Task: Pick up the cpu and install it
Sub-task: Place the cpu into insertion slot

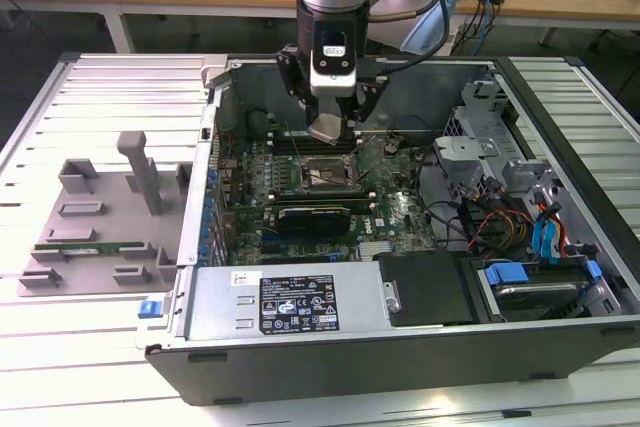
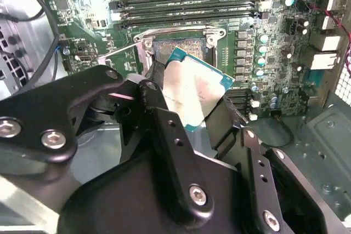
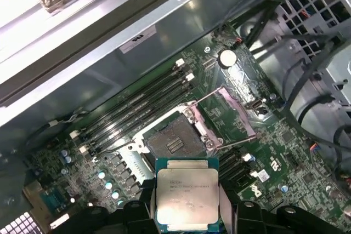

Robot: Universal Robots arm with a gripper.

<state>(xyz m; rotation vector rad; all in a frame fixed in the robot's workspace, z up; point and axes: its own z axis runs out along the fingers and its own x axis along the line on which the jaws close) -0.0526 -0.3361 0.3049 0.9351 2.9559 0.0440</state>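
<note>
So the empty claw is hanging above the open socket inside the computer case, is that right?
Not quite. The claw is not empty: it is shut on the cpu, as both wrist views show. The rest is right: it hangs above the open socket inside the computer case.

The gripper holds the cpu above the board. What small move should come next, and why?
Probably ease the gripper sideways until the cpu hangs squarely over the open socket: in the first wrist view the held cpu appears offset from the socket, not above it.
</note>
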